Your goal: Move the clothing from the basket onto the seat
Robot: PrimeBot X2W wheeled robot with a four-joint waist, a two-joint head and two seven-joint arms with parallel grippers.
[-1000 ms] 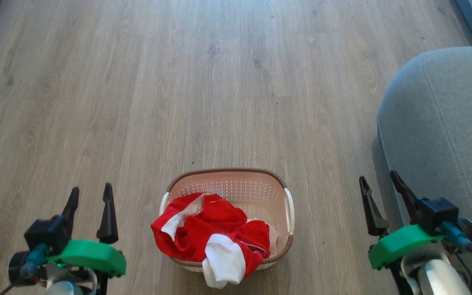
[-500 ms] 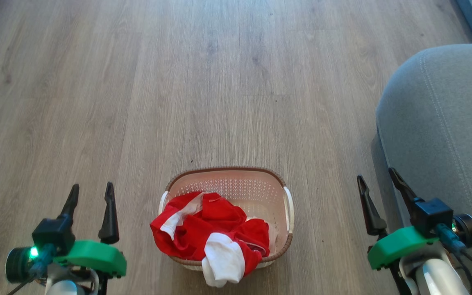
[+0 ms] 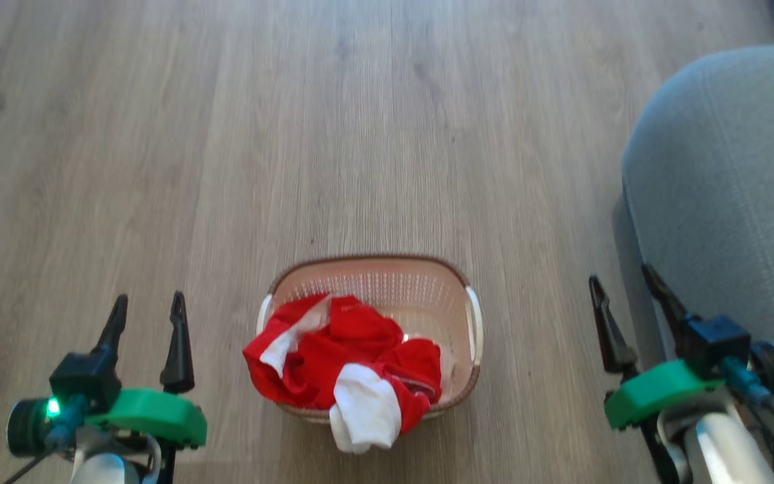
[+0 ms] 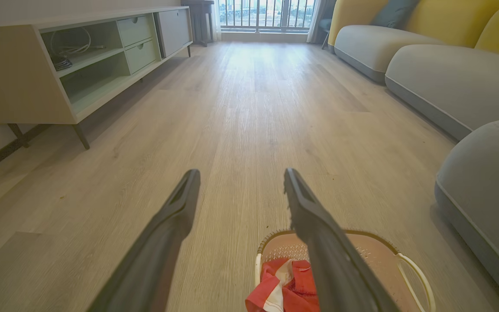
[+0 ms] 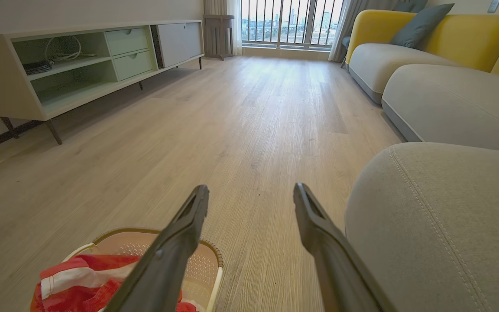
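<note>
Showing the task at its outset: all the clothing (image 3: pixel 343 366) lies heaped in the basket (image 3: pixel 373 269), spilling over its near rim, and none is on the visible part of the seat (image 3: pixel 729 202) just right of the basket. The left gripper (image 3: pixel 148 298) and right gripper (image 3: pixel 620 274) hover empty with fingers parted, flanking the basket. The pale wood-plank floor (image 3: pixel 293 134) runs between a low cabinet (image 4: pixel 24 73) and a yellow-backed sofa (image 5: pixel 448 34).

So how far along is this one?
Nothing looks done: the bright red and white fabric clothing lies bunched in the cream perforated plastic basket, a white part draped over its near rim. Nothing is in hand: the left gripper and right gripper flank the basket, jaws open and empty. All is left: the large grey upholstered seat has no garment on the part in view.
</note>
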